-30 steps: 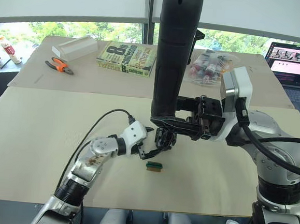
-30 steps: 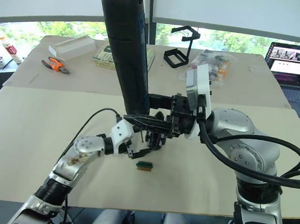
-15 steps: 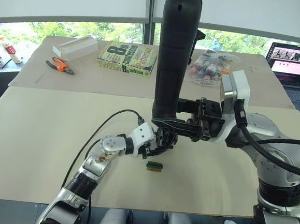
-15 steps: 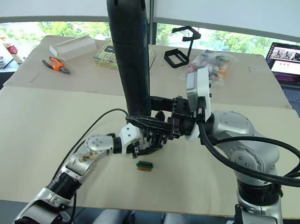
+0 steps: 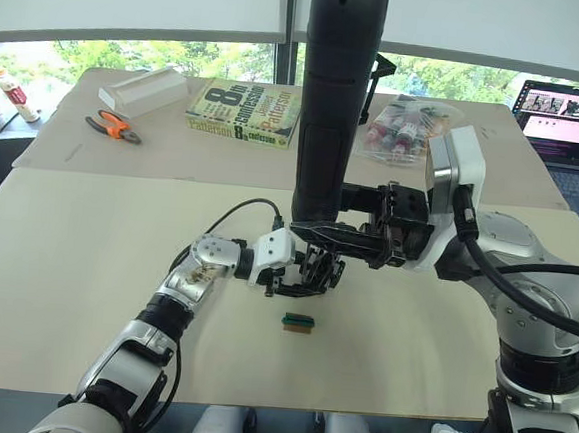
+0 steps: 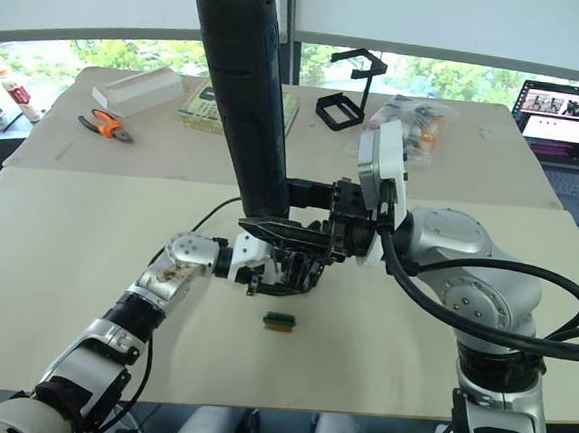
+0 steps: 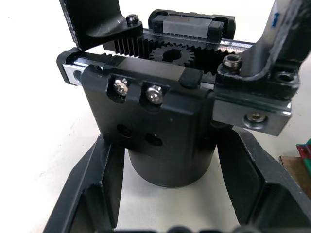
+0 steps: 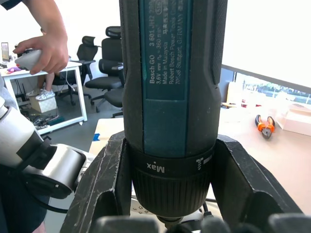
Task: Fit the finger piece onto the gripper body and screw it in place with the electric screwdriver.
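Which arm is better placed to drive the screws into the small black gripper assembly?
Right. The right gripper grips the thick black electric screwdriver upright directly above the gripper body, which the left gripper straddles on the table.

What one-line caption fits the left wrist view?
Left gripper straddling the gripper body's cylindrical base, gears and two silver screws showing on top.

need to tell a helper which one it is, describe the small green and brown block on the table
On the near beige table, look just in front of the left claw open around the gripper body. The small green-and-brown block lies flat there alone, the one coloured piece beside black parts.
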You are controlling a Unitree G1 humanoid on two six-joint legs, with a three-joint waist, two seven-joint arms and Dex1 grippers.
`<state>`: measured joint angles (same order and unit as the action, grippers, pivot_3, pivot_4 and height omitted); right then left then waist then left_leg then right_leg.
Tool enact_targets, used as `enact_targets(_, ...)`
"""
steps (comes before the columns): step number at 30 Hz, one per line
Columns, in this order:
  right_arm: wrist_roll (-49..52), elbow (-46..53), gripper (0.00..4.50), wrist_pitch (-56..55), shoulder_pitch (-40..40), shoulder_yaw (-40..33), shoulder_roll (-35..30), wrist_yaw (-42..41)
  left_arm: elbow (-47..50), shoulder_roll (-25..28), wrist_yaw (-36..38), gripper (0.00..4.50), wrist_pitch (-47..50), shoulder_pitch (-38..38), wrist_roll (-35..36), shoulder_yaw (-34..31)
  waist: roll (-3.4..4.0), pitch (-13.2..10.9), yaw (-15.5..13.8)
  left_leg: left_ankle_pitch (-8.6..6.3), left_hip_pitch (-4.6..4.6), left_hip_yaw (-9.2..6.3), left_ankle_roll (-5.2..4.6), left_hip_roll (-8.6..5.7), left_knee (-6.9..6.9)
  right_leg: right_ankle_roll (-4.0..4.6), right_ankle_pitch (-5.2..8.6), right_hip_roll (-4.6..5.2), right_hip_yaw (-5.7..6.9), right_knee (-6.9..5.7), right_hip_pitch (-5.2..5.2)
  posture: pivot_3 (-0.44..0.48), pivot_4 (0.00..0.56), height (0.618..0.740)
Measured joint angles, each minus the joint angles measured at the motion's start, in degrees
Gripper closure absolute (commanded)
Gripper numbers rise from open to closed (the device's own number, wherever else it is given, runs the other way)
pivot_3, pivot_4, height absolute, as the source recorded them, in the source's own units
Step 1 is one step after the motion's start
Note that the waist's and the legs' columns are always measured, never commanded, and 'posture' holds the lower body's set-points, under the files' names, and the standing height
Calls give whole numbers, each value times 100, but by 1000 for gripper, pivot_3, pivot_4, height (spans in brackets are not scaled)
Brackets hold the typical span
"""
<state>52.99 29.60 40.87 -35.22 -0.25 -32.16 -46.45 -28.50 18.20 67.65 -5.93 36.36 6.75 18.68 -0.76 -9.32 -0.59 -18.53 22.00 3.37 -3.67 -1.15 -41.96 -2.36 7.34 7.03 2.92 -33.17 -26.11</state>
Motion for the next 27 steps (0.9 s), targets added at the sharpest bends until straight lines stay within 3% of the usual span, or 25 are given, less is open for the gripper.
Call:
enact_targets(1,0,0,2610,0,0,11,7,21,34,19,-18,0,30,-39,-1,-9,0,0,1,0,0,0,0,1,0,0,0,0,0,-1,0,0,150,740)
enact_targets(15,-75,-8,2610,-1,6,172,113,32,1189,-136,-1148,0,664,-872,-85,-170,0,0,-5,0,0,-2,0,6,-2,-1,0,0,-1,-4,-1,0,150,740)
enact_targets(18,-187,-30,2610,-14,15,190,120,16,1196,-195,-1211,864,723,-874,-89,-165,0,0,-1,0,-1,-2,0,5,-2,-1,0,0,-1,-3,-1,0,150,740)
enact_targets(21,-458,-110,2610,-112,35,234,121,-75,1236,-188,-1124,2196,716,-928,-73,-149,0,0,2,0,-1,-1,0,4,-2,-1,0,0,-1,-3,-1,0,150,740)
enact_targets(27,-776,-155,2610,-266,87,400,161,-221,1236,-169,-1102,2224,705,-927,-78,-152,0,0,6,1,-3,-2,1,4,-2,-1,0,-1,-1,-4,-1,0,150,740)
